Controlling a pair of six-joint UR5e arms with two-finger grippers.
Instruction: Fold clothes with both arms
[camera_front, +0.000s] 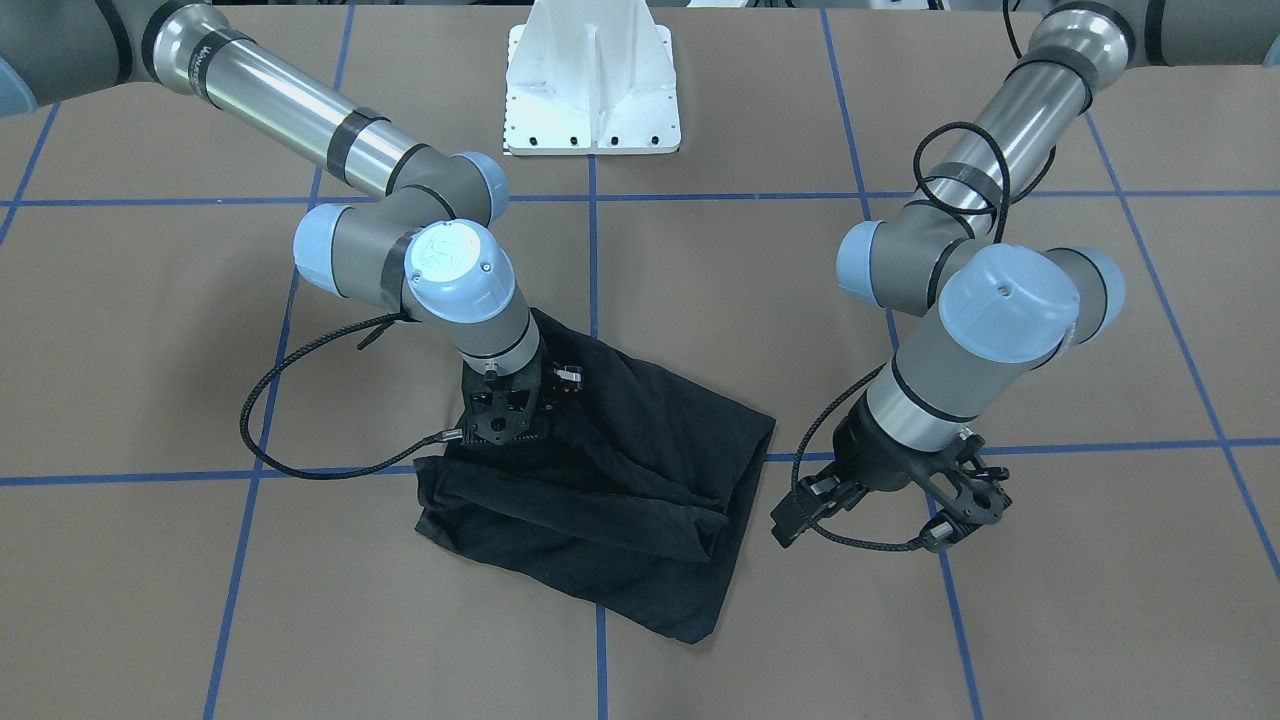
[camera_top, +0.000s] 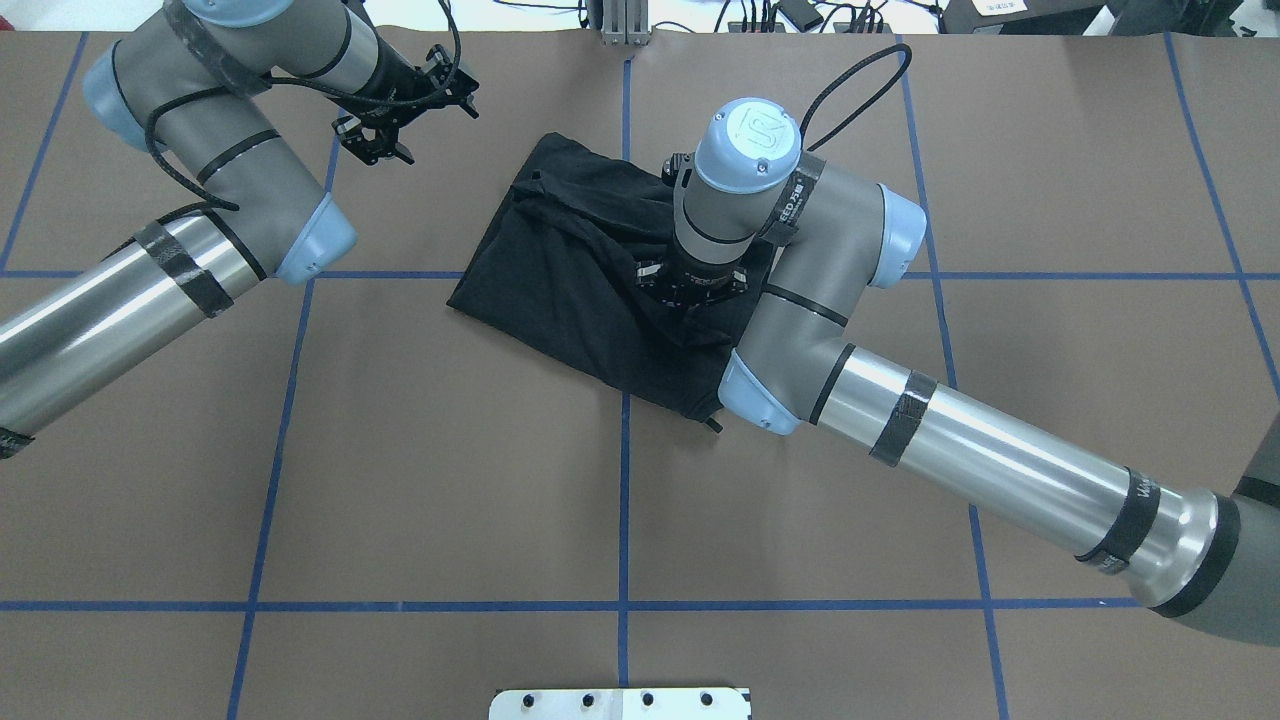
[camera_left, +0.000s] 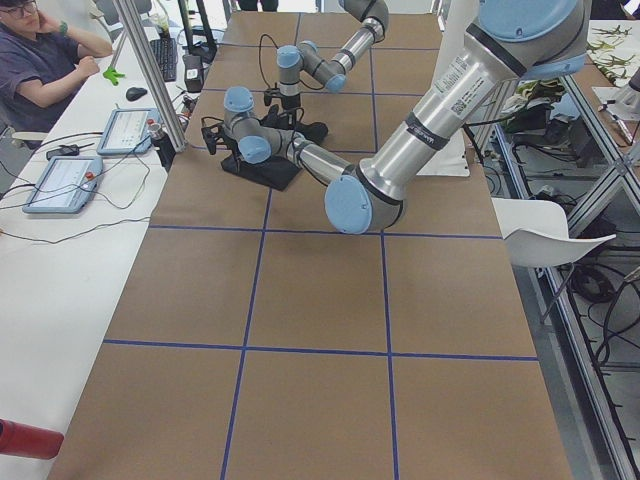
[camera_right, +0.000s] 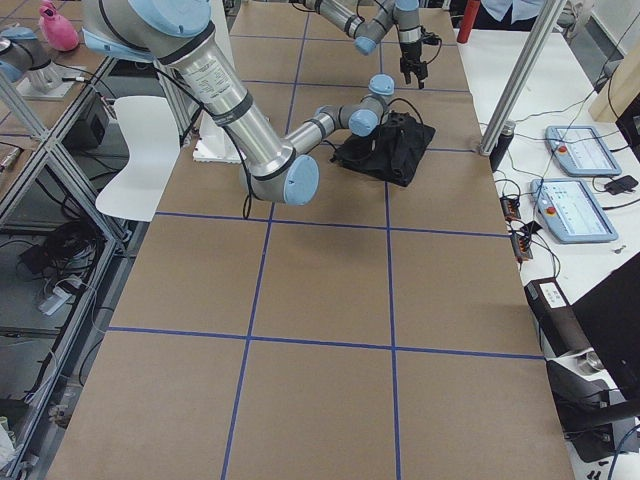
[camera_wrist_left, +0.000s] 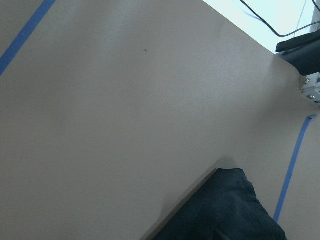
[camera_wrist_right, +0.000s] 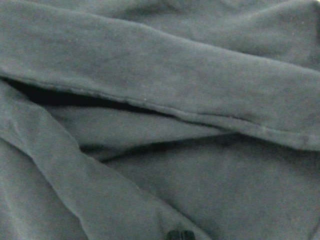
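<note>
t-shirt (camera_front: 640, 480) touched by right pincer (camera_front: 500, 430); left pincer (camera_front: 865, 528) spread.

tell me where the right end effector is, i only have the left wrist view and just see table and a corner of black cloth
observer: the right end effector is down on the folded T-shirt, near its edge on the robot's right.
operator: is it gripping
observer: can't tell, the right arm covers it from overhead and it's black on black from the front.
operator: is the print showing
observer: no, only plain black fabric shows, folded into a rough rectangle with rumpled creases.
</note>
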